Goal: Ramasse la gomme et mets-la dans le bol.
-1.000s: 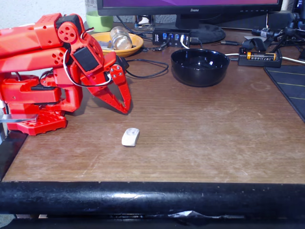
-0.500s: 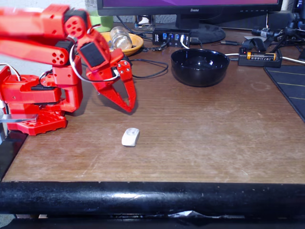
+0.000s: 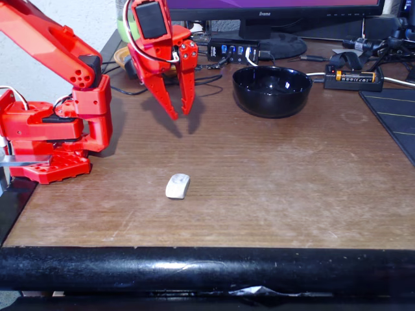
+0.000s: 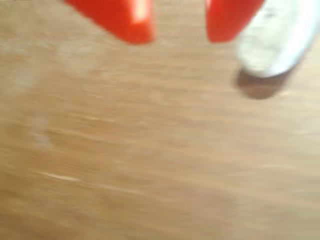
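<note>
The small white eraser point(image 3: 177, 186) lies on the brown table, left of centre and near the front. The glossy black bowl point(image 3: 272, 103) stands at the back centre, with nothing visible inside. My red gripper point(image 3: 181, 115) hangs in the air, pointing down, well behind the eraser and left of the bowl. It is open by a narrow gap with nothing between its fingers. In the blurred wrist view the gripper point(image 4: 177, 27) enters from the top edge, and the eraser point(image 4: 272, 40) sits at the upper right, just right of the right fingertip point(image 4: 225, 20).
The arm's red base point(image 3: 52, 129) stands at the left edge. A USB hub point(image 3: 233, 49), cables point(image 3: 207, 81), a monitor foot point(image 3: 275, 44) and a battery holder point(image 3: 353, 78) line the back. A black mat point(image 3: 392, 116) covers the right side. A black rim point(image 3: 207, 269) runs along the front.
The arm has lifted and swung the gripper up and toward the back right, farther from the eraser. The eraser and bowl have not moved.
</note>
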You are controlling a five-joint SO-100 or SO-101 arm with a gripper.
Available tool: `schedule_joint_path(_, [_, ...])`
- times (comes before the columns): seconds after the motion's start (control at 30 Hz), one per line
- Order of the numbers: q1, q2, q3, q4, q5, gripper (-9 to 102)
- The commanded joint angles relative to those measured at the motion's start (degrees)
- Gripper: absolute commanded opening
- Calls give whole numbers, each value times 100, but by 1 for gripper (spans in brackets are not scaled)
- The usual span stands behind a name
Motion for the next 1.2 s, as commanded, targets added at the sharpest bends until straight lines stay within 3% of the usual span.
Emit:
schedule_joint_path(0.0, [167,-431,-396,114,-527,9])
schedule_joint_path(0.27, [958,-958,-747,202,-1362,18])
schedule_joint_path(1.17, [2373,-1002,149,-888,-2470,18])
